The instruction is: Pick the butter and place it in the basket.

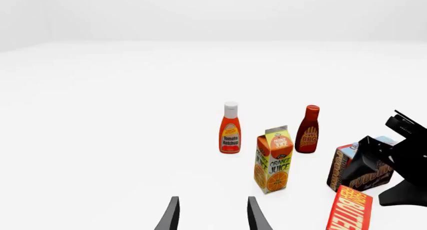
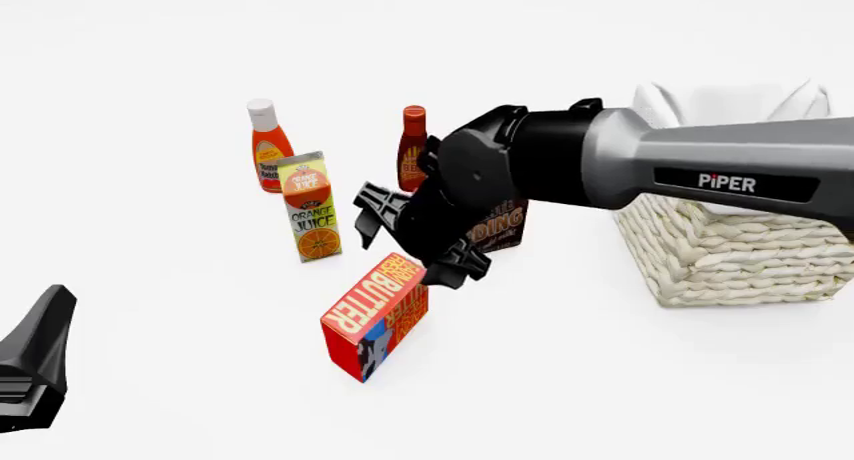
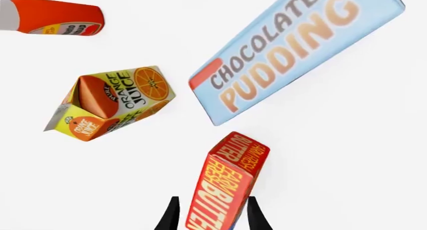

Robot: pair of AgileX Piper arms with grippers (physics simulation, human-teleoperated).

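The butter [image 2: 375,316], a red carton with pale lettering, lies at an angle on the white table in front of the other groceries. My right gripper [image 2: 427,258] comes down on its far end. In the right wrist view the gripper [image 3: 213,216] is open, one finger on each side of the butter [image 3: 223,182], with narrow gaps showing. The cream wicker basket [image 2: 714,265] with its white liner stands at the right, partly behind my right arm. My left gripper [image 2: 54,302] waits open at the lower left, far from the butter [image 1: 351,210], with nothing between its fingers [image 1: 172,215].
Behind the butter stand an orange juice carton [image 2: 312,208], a ketchup bottle [image 2: 271,148], a BBQ sauce bottle [image 2: 412,140] and the chocolate pudding box [image 2: 505,225], which the right arm partly hides.
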